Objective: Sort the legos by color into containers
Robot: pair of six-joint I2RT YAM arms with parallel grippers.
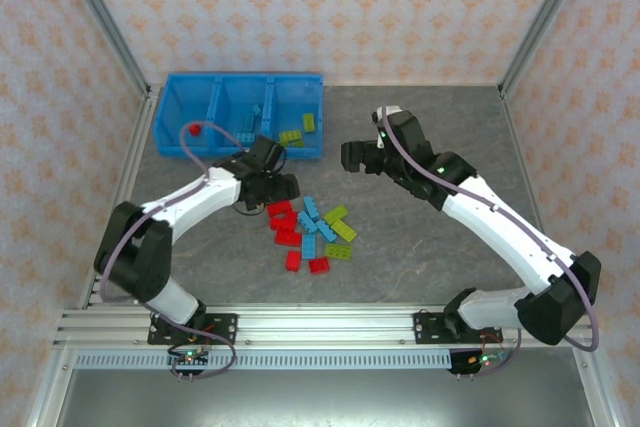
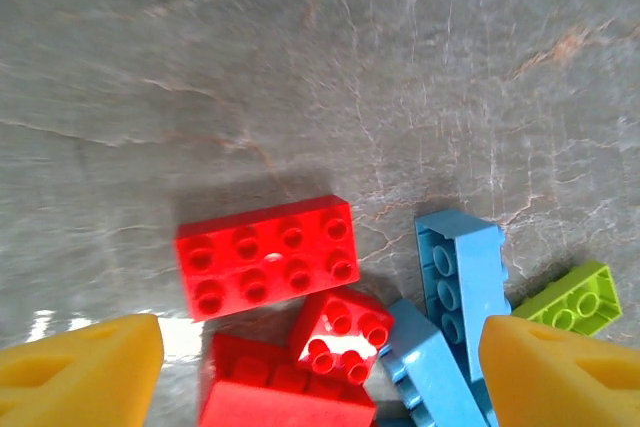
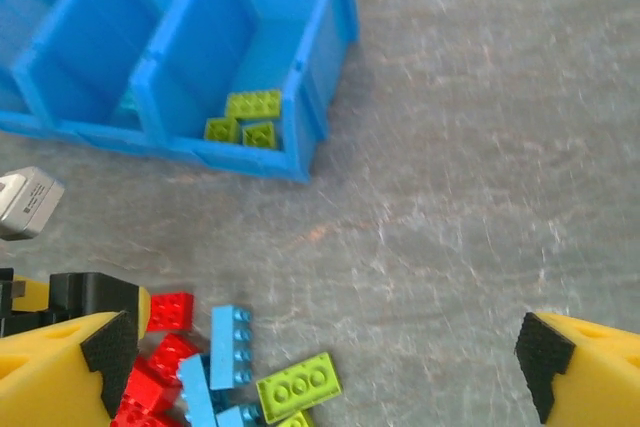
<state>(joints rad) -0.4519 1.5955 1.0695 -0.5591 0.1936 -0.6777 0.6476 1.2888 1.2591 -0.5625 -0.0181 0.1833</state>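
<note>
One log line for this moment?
left tool: open, over red legos | right tool: open, empty | bin: green legos in right compartment | pile: unsorted

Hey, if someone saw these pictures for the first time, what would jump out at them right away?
Most likely the bright heap of red, light blue and yellow-green legos in the middle of the grey table, with the left end effector open over its red side. Next, the blue bin at the far left, yellow-green bricks already lying in its right compartment.
</note>
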